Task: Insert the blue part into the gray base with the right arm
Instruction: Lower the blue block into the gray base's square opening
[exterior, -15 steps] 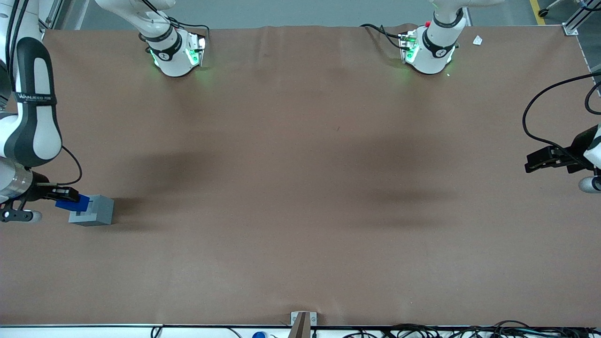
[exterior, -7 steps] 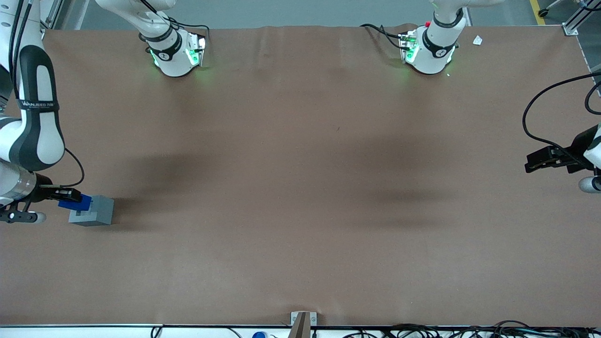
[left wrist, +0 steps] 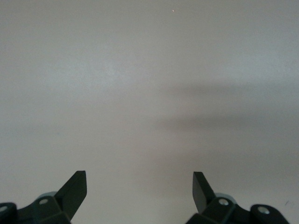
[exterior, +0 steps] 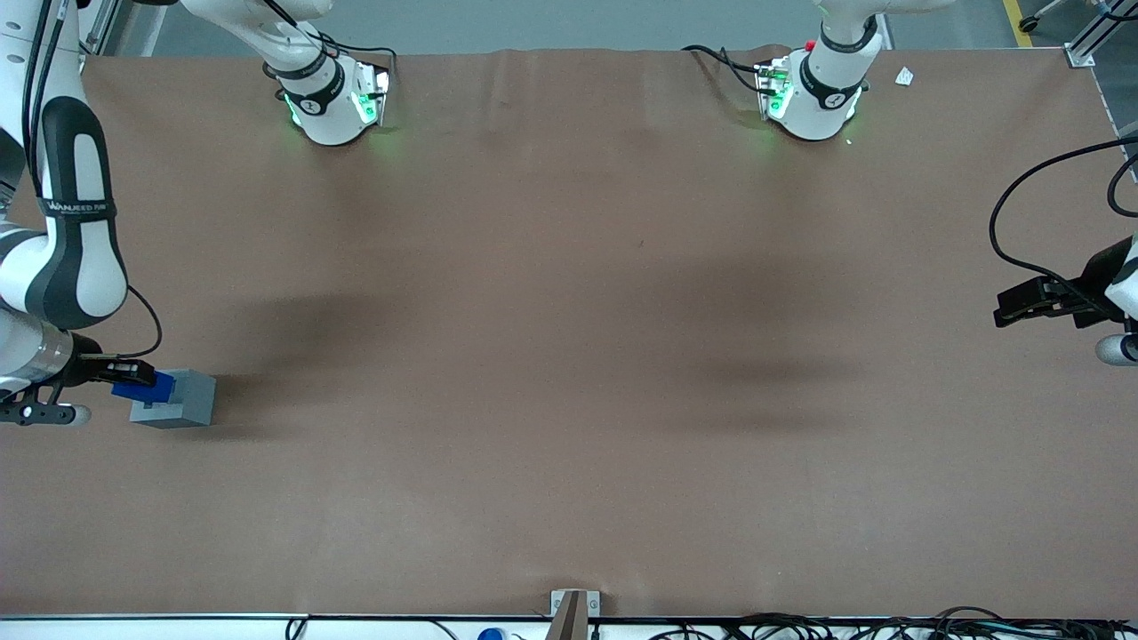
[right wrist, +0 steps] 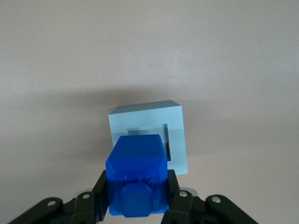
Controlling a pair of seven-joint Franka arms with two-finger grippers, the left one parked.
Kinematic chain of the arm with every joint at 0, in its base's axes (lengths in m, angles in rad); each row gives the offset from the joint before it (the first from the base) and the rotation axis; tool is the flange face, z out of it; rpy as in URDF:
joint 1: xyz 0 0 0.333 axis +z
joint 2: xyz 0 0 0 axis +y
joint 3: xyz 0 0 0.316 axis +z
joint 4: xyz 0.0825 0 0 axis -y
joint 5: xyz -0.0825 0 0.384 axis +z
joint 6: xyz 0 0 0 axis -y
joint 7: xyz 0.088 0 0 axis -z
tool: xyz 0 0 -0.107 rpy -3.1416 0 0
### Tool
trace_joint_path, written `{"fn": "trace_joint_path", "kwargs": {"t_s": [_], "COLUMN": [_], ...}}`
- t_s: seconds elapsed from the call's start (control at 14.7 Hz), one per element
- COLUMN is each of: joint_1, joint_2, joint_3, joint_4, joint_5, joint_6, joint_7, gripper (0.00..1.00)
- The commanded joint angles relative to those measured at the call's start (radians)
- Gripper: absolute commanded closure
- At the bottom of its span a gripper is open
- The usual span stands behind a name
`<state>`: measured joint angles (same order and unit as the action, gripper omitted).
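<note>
The blue part [exterior: 145, 387] [right wrist: 138, 175] hangs in the air, clamped between the black fingers [right wrist: 99, 191] of my right arm's gripper [exterior: 124, 375] [right wrist: 137, 196], which is shut on it. The gray base [exterior: 182, 399] [right wrist: 149, 116] rests on the brown table at the working arm's end. Its square recess [right wrist: 166, 133] faces up and is partly covered by the blue part. The part is held above the base's edge nearest the arm, apart from it, with its lower end over the recess.
The brown table cover [exterior: 569, 356] stretches wide toward the parked arm's end. Two white arm bases [exterior: 333, 98] [exterior: 813, 93] stand at the table's edge farthest from the front camera. A small metal bracket [exterior: 573, 604] sits at the nearest edge.
My gripper with the blue part has crept slightly toward the parked arm's end and closer over the gray base. The base has not moved.
</note>
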<state>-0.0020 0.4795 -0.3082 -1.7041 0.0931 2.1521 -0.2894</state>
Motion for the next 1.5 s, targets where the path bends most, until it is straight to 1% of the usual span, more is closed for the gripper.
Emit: {"fn": "trace_joint_path", "kwargs": {"t_s": [0.0,0.95,1.09,1.43], "joint_1": [-0.032,-0.043,-0.043,-0.043], "joint_2": [0.014,0.031,0.036,0.039], "joint_3": [0.012,0.017,0.017,0.018], "joint_4": [0.020,0.029,0.029,0.027], "joint_5": [-0.003,0.014,0.034,0.036], "joint_6": [0.009,0.009,0.009,0.008], "joint_7": [-0.031,-0.048,-0.048,-0.053], "gripper": [0.95,0.97,0.97,0.97]}}
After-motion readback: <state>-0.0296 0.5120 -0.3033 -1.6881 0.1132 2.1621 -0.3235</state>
